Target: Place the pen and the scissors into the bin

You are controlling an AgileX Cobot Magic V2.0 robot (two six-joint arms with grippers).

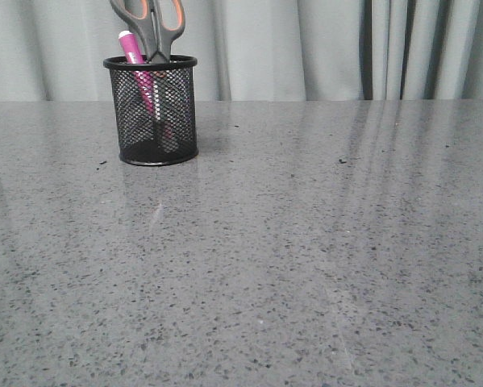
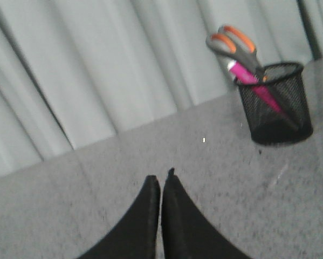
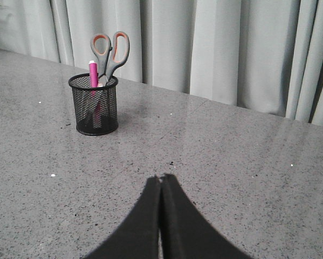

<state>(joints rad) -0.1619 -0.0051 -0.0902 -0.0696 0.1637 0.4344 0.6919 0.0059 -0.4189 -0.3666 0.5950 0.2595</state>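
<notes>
With the pen (image 1: 136, 60) and scissors (image 1: 152, 28) standing in the mesh bin (image 1: 151, 110) at the tabletop's (image 1: 306, 258) far left, our left end effector (image 2: 161, 181) and right end effector (image 3: 161, 183) clenched empty, we judge only a stray sweep could topple it.

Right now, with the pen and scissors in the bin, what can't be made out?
- Scissors: handle tops cut off by the front view's upper edge.
- Scissor blades and pen lower end: obscured by the bin mesh.
- Left wrist view: blurred.
- Left gripper and right gripper: absent from front view.
</notes>
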